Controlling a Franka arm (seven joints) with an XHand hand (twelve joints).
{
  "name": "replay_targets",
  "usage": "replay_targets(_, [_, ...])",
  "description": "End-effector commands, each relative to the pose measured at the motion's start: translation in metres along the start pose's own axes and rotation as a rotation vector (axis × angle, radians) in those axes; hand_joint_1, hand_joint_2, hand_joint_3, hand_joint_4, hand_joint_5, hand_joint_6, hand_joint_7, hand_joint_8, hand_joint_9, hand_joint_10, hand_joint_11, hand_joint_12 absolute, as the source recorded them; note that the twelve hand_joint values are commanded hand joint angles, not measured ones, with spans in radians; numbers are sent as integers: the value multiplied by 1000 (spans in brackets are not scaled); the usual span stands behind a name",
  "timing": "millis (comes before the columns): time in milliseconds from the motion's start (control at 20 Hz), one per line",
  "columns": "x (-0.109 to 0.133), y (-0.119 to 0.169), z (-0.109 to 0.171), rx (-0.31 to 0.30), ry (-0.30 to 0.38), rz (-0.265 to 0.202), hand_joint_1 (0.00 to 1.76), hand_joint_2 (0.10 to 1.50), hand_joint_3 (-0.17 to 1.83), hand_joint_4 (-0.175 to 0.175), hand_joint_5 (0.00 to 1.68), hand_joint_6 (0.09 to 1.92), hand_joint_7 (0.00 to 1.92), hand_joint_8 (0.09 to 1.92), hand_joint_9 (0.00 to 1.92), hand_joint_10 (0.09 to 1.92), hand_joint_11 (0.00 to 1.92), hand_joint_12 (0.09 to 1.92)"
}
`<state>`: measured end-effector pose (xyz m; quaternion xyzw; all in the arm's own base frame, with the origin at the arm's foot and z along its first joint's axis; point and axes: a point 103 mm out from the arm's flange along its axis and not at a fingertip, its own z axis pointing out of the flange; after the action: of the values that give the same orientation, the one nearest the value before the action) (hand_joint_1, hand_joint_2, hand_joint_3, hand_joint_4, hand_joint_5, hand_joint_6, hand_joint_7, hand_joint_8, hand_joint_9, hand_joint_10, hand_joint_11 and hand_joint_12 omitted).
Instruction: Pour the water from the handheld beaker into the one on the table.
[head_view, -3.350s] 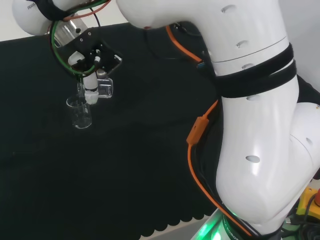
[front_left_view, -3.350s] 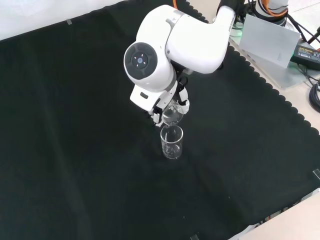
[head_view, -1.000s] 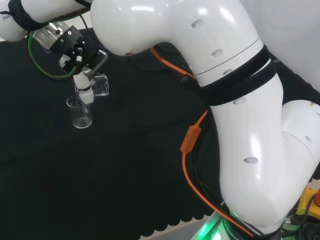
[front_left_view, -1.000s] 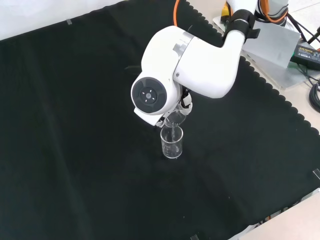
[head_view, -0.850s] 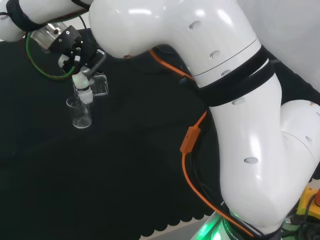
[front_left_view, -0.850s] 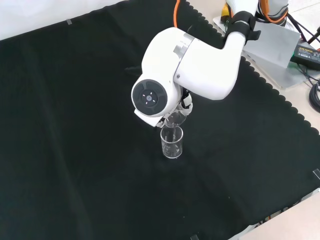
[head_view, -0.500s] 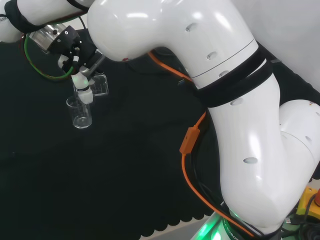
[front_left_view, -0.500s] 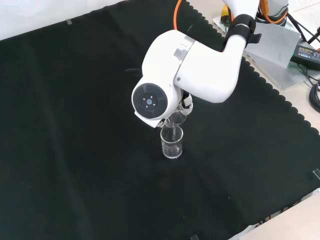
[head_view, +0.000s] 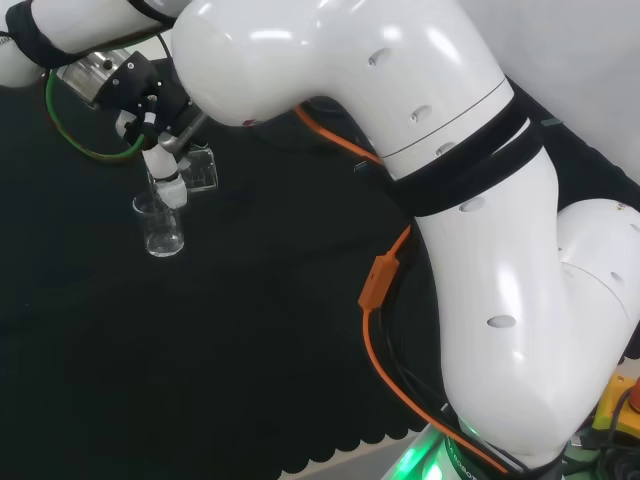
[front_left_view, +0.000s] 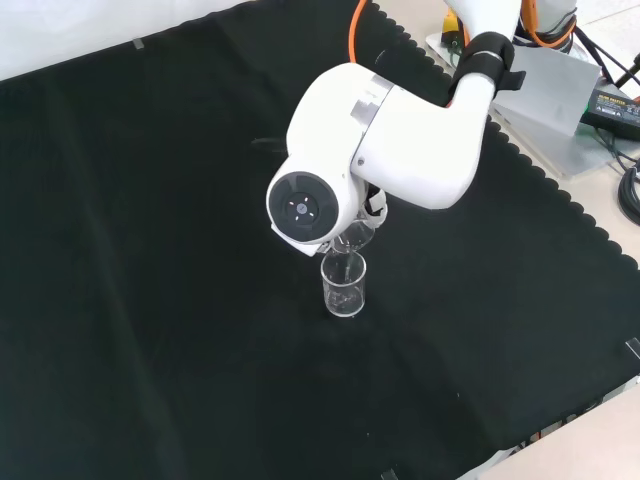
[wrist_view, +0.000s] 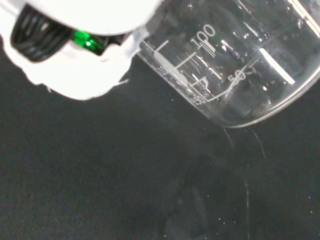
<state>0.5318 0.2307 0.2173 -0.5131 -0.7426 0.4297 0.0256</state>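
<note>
Two clear beakers show in the head view — the robot hand (head_view: 160, 150) has its fingers curled round the tipped beaker (head_view: 198, 170). Its lip hangs just above the standing beaker (head_view: 162, 228), which sits upright on the black surface (head_view: 250, 330).

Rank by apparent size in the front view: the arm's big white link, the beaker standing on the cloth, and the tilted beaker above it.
1. White link, by far the largest.
2. Standing beaker.
3. Tilted beaker, though the link hides part of it, so its rank against the standing one is unsure.
</note>
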Motion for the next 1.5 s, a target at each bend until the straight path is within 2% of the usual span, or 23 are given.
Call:
replay_targets(50, [1, -1, 0, 8, -2, 1, 1173, 681, 527, 77, 1422, 336, 1848, 87, 1686, 87, 1337, 798])
replay_targets(1150, [1, 0, -5, 30, -6, 8, 1172, 681, 528, 85, 1419, 343, 1847, 87, 1689, 87, 1341, 794])
replay_targets(1500, [2, 0, -5, 29, 0, -2, 1171, 681, 529, 88, 1418, 345, 1847, 87, 1689, 87, 1343, 793])
